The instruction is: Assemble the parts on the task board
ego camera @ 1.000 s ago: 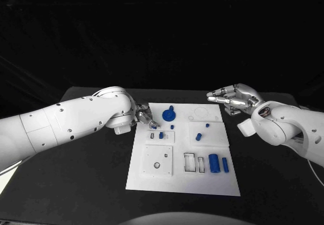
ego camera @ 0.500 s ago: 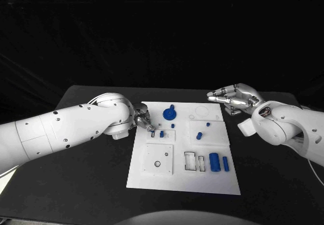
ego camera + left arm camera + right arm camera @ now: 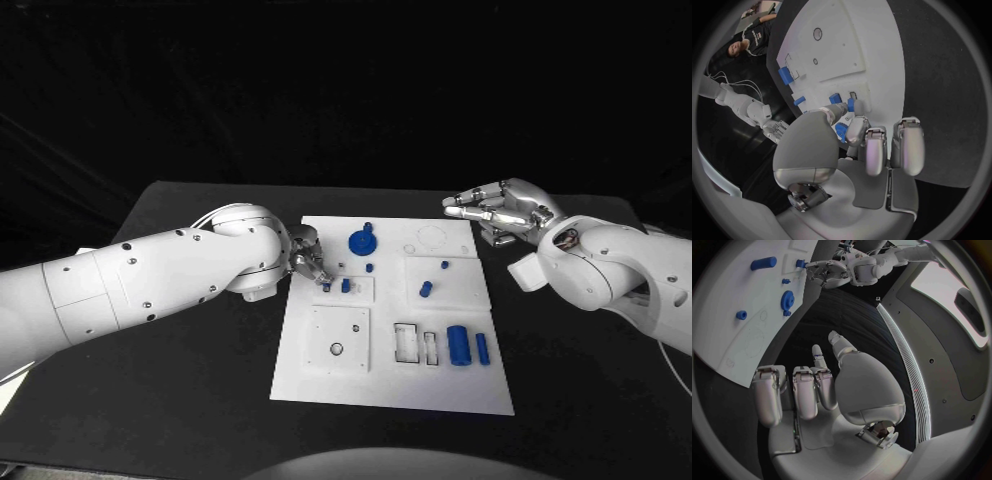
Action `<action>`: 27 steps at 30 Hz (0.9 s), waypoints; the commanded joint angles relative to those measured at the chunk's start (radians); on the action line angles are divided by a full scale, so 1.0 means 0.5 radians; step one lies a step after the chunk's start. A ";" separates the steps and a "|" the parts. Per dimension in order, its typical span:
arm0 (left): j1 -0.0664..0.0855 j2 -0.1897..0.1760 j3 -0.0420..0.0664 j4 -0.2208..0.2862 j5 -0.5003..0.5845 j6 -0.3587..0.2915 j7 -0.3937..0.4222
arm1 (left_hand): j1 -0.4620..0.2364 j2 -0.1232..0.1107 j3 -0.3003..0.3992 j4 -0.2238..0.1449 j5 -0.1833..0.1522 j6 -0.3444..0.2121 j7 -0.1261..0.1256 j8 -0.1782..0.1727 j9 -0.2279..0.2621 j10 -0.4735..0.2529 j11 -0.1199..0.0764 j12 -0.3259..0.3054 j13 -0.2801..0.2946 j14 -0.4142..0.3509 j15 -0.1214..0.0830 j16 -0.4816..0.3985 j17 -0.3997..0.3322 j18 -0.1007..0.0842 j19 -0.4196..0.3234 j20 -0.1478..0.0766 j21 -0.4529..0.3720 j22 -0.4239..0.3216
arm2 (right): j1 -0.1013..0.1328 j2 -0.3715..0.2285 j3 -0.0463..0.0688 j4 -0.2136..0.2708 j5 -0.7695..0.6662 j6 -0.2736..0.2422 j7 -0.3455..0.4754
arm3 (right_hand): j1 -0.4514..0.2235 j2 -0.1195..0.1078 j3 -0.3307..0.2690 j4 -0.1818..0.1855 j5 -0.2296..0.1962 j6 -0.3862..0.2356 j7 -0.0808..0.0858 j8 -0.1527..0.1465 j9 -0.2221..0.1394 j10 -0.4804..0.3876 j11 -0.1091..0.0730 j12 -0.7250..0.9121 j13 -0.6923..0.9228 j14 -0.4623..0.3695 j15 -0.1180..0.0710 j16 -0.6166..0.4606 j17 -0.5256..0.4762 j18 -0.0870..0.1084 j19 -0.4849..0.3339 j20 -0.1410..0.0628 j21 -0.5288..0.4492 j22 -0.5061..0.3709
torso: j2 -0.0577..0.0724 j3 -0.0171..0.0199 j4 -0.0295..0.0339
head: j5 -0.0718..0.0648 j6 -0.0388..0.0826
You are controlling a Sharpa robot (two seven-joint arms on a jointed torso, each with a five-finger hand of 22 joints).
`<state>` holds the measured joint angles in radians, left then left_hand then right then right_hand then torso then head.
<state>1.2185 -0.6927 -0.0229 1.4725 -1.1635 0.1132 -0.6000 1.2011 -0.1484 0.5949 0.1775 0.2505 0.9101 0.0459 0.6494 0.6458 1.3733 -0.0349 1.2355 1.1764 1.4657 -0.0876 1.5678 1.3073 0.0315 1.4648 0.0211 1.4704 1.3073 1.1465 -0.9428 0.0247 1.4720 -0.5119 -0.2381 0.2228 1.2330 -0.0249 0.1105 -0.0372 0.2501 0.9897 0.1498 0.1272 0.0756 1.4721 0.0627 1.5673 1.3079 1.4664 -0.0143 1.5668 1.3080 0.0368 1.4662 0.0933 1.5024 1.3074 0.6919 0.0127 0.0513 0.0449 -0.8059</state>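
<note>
The white task board (image 3: 325,370) lies in the middle of the black table. My left hand (image 3: 306,252) reaches over the board's left edge and pinches a small blue part (image 3: 327,285) (image 3: 842,131) between thumb and finger, right at the small slotted plate (image 3: 358,292). Another small blue part (image 3: 345,286) stands in that plate beside it. My right hand (image 3: 498,208) hovers off the board's far right corner, fingers straight and close together, holding nothing. A blue gear (image 3: 361,241) (image 3: 787,298) sits near the board's far edge.
On the board are a blue peg (image 3: 426,291), two tiny blue studs (image 3: 369,268) (image 3: 443,266), and a thick blue cylinder (image 3: 457,346) with a slim one (image 3: 480,350) beside two rectangular slots (image 3: 415,346). A square plate with a hole (image 3: 336,342) lies at the near left.
My left hand has moved slightly nearer with the small blue part, at the slotted plate. The right hand has stayed put.
</note>
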 commanded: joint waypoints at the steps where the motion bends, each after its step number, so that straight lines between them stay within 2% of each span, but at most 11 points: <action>1: -0.004 0.005 0.000 -0.004 -0.027 0.035 -0.018 | 0.008 0.018 0.269 -0.257 0.006 0.006 -0.011 0.012 0.002 0.015 0.005 0.013 0.002 0.210 0.001 0.006 0.527 -0.003 0.120 -0.011 0.010 0.292 | -0.002 0.001 0.000 0.003 0.011 0.038 0.004 | 0.002 0.015 -0.011 0.003 0.007 -0.011 0.002 -0.003 -0.003 0.197 0.006 0.007 0.526 0.209 0.019 0.008 0.526 -0.003 0.054 0.019 -0.005 0.222 | 0.000 0.0010 -0.001 | -0.003 -0.006; 3: -0.005 0.006 0.000 -0.004 -0.027 0.050 -0.020 | 0.008 0.018 0.270 -0.257 0.006 0.007 -0.011 0.012 0.002 0.015 0.005 0.013 0.002 0.210 0.001 0.006 0.527 -0.003 0.120 -0.011 0.010 0.292 | -0.002 0.001 0.000 0.002 0.015 0.039 0.004 | 0.002 0.015 -0.011 0.003 0.007 -0.011 0.002 -0.003 -0.003 0.197 0.006 0.007 0.526 0.209 0.019 0.008 0.526 -0.003 0.054 0.019 -0.005 0.222 | -0.001 0.0010 -0.002 | -0.005 -0.013; 8: -0.006 0.009 0.000 -0.006 -0.028 0.081 -0.031 | 0.007 0.015 0.271 -0.260 0.005 0.008 -0.011 0.012 0.001 0.017 0.004 0.015 0.004 0.210 0.001 0.006 0.527 -0.003 0.121 -0.011 0.011 0.294 | -0.002 0.000 0.000 0.002 0.020 0.039 0.004 | 0.002 0.015 -0.011 0.003 0.007 -0.011 0.002 -0.003 -0.003 0.197 0.006 0.007 0.526 0.209 0.019 0.008 0.526 -0.003 0.054 0.019 -0.005 0.222 | 0.001 -0.0002 -0.002 | -0.008 -0.012; 11: -0.006 0.010 0.000 -0.007 -0.028 0.095 -0.037 | 0.007 0.014 0.272 -0.262 0.005 0.008 -0.012 0.012 0.001 0.019 0.004 0.018 0.008 0.210 0.001 0.006 0.527 -0.004 0.122 -0.011 0.012 0.295 | -0.003 -0.002 0.000 0.003 0.021 0.039 0.002 | 0.002 0.015 -0.011 0.003 0.007 -0.011 0.002 -0.003 -0.003 0.197 0.006 0.007 0.526 0.209 0.019 0.008 0.526 -0.003 0.054 0.019 -0.005 0.222 | 0.000 0.0009 -0.002 | 0.002 -0.014; 21: -0.006 0.006 0.000 -0.006 -0.028 0.136 -0.046 | 0.007 0.013 0.273 -0.262 0.005 0.009 -0.012 0.012 0.001 0.019 0.004 0.018 0.008 0.210 0.001 0.006 0.527 -0.003 0.121 -0.011 0.011 0.294 | -0.003 -0.004 0.000 0.000 0.016 0.035 -0.015 | 0.003 0.016 -0.012 0.002 0.013 -0.011 0.002 -0.003 -0.002 0.197 0.006 0.007 0.526 0.209 0.019 0.008 0.526 -0.002 0.053 0.019 -0.007 0.220 | -0.001 -0.0004 0.002 | -0.008 -0.024; 27: -0.006 0.006 0.000 -0.007 -0.028 0.156 -0.047 | 0.006 0.011 0.274 -0.264 0.005 0.010 -0.012 0.013 0.001 0.023 0.004 0.023 0.013 0.210 0.001 0.006 0.527 -0.004 0.122 -0.011 0.013 0.297 | -0.003 -0.004 0.000 0.000 0.015 0.036 -0.013 | 0.002 0.017 -0.012 0.002 0.014 -0.011 0.002 -0.003 -0.002 0.197 0.006 0.007 0.526 0.209 0.019 0.008 0.526 -0.002 0.053 0.018 -0.006 0.220 | -0.001 -0.0002 0.001 | -0.004 -0.024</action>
<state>1.2174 -0.6903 -0.0213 1.4701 -1.1711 0.1570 -0.6128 1.2024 -0.1472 0.5964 0.1760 0.2459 0.9151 0.0449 0.6499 0.6456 1.3777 -0.0322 1.2434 1.1821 1.4656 -0.0876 1.5678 1.3073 0.0315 1.4648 0.0211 1.4703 1.3073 1.1460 -0.9453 0.0247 1.4712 -0.5035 -0.2351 0.2166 1.2330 -0.0249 0.1105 -0.0372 0.2537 0.9897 0.1498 0.1271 0.0756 1.4721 0.0628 1.5673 1.3076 1.4665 -0.0143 1.5667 1.3077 0.0368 1.4662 0.0933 1.5024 1.3081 0.6915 0.0126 0.0521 0.0420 -0.8182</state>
